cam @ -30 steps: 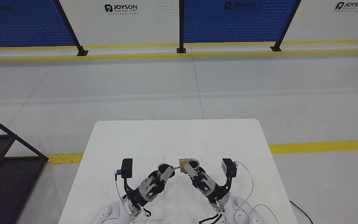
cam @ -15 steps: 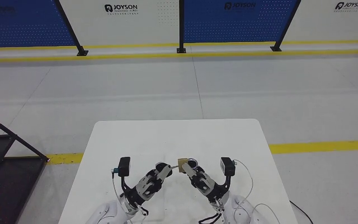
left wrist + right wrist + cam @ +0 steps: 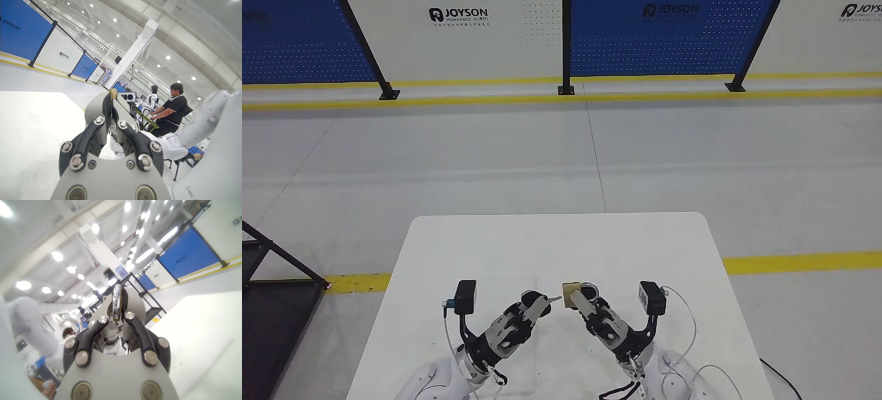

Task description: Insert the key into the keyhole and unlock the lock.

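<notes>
Here, brass lock (image 3: 569,292) in right gripper (image 3: 583,297).

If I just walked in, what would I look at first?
Probably the brass lock, held over the near part of the white table by the right gripper. Close beside it, the left gripper pinches a thin key and points at the lock.

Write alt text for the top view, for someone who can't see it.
Two robot arms meet over the near part of a white table: the right gripper holds a brass lock, and the left gripper, shut on a thin key, points it at the lock. Beyond the table are grey floor and blue-and-white barriers.
</notes>
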Robot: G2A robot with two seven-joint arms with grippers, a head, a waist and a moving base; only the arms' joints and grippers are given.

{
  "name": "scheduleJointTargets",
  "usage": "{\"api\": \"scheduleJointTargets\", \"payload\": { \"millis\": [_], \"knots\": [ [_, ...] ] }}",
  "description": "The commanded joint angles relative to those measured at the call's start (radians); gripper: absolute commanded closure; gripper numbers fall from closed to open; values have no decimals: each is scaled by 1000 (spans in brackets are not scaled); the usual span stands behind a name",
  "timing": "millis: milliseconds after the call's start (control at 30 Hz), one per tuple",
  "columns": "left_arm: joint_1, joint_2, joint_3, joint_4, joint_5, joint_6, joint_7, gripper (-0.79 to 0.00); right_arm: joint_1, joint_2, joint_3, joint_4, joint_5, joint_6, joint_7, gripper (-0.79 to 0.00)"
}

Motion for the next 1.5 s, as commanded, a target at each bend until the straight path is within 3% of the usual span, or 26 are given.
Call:
{"api": "scheduleJointTargets", "payload": {
  "millis": [0, 1467],
  "knots": [
    [-1, 1, 2, 2, -6, -4, -4, 0, 0, 0, 2, 1, -2, -5, 3, 0],
    [-17, 13, 22, 2, -53, -21, -78, 0, -1, -3, 9, 7, -8, -48, 63, 0]
  ]
}}
